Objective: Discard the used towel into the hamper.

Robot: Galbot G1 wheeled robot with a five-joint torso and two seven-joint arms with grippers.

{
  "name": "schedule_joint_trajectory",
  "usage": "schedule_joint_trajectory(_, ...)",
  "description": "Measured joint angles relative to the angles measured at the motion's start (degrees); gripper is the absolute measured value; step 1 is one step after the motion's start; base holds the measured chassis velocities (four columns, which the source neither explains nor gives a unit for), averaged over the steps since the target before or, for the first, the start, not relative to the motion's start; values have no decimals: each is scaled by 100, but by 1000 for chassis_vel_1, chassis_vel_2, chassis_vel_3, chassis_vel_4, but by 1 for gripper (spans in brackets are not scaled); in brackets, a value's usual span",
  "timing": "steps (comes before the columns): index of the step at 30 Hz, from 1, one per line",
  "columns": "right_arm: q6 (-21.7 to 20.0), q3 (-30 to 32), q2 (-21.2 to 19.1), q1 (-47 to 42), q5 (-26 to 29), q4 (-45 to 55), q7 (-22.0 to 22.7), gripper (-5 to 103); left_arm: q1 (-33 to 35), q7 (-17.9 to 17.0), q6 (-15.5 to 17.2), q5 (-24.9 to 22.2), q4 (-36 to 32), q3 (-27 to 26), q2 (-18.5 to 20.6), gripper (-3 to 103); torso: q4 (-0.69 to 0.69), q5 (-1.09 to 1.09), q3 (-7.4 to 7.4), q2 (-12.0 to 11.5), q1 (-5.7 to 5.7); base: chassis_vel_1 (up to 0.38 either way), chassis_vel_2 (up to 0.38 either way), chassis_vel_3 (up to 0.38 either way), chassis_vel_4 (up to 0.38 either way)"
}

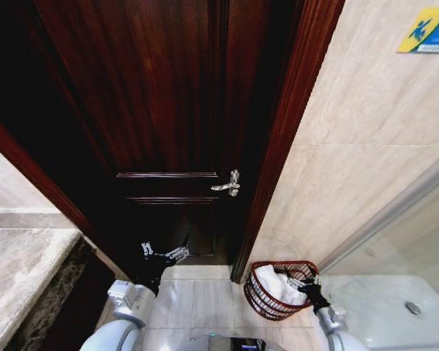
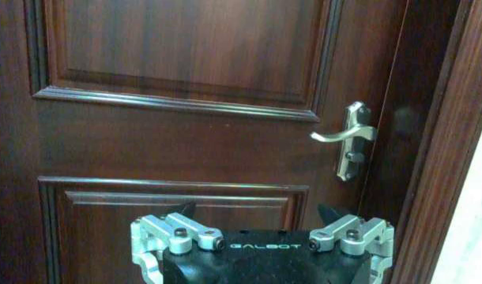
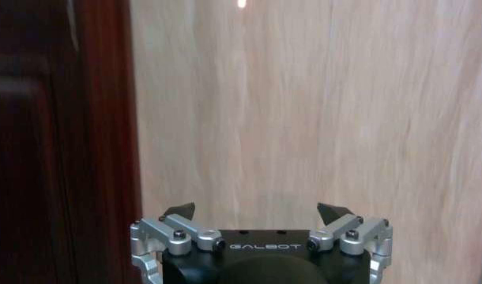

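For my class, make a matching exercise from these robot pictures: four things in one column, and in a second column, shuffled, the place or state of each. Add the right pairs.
Things:
1. towel
2. hamper
3. left gripper
4. door handle

Places or states:
A. open and empty, held before the dark wooden door
B. silver lever at the door's edge
C. white, lying inside the wire basket
D. on the tiled floor against the beige wall, beside the door frame

Pairs: 1-C, 2-D, 3-A, 4-B

"GALBOT" is printed on the left hand (image 2: 257, 213) and right hand (image 3: 257, 213).
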Motion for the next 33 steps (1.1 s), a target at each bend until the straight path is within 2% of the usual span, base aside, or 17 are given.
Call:
schedule_joint_trajectory(3,220,9,194,-532,177,1081,23,100,0,0,0,0,0,0,1,100,-1,-1,0,0,0,0,0,0,0)
schedule_joint_trajectory(4,220,9,194,-532,177,1081,23,100,0,0,0,0,0,0,1,100,-1,-1,0,0,0,0,0,0,0)
schedule_joint_trajectory(7,410,-18,387,-870,161,1987,190,100,0,0,0,0,0,0,0,100,-1,0,0,0,0,0,0,0,0)
schedule_joint_trajectory(9,485,-36,443,-923,101,2232,266,100,0,0,0,0,0,0,0,100,-1,0,0,0,0,0,0,0,0)
schedule_joint_trajectory(12,846,-79,669,-1041,-126,2897,433,100,0,0,0,0,0,0,0,100,0,0,0,0,0,0,0,0,0)
schedule_joint_trajectory(16,927,-144,785,-1179,-208,3449,521,100,0,0,0,0,0,0,1,100,-1,0,0,0,0,0,0,0,0)
schedule_joint_trajectory(24,904,-226,785,-1221,-233,4002,509,100,0,0,0,0,0,0,0,100,0,1,1,0,1,0,0,0,0)
schedule_joint_trajectory(33,861,-235,787,-1128,-133,4065,482,100,0,0,0,0,0,0,0,100,-1,1,1,0,1,79,-74,-89,68)
